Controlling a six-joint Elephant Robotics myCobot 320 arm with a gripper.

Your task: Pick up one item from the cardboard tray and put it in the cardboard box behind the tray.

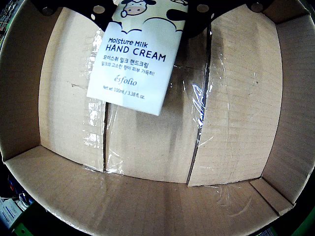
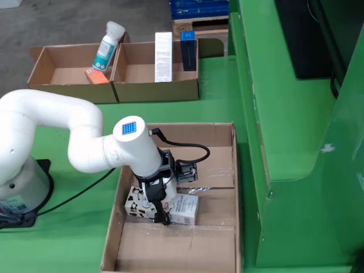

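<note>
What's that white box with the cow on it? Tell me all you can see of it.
The hand cream carton is a white cardboard box printed with a black-and-white cartoon cow, "Moisture Milk HAND CREAM", Korean text and "esfolio". In the view from the side it lies lengthwise, held by the gripper, inside the open cardboard box with a taped bottom. Whether it touches the floor is unclear.

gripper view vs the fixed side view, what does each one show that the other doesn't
Only the view that rides on the gripper shows the print on the hand cream box: "Moisture Milk HAND CREAM", esfolio. Only the fixed side view shows the white arm, the two trays behind with a bottle and upright cartons. Both show the gripper holding the hand cream over the taped cardboard box.
</note>
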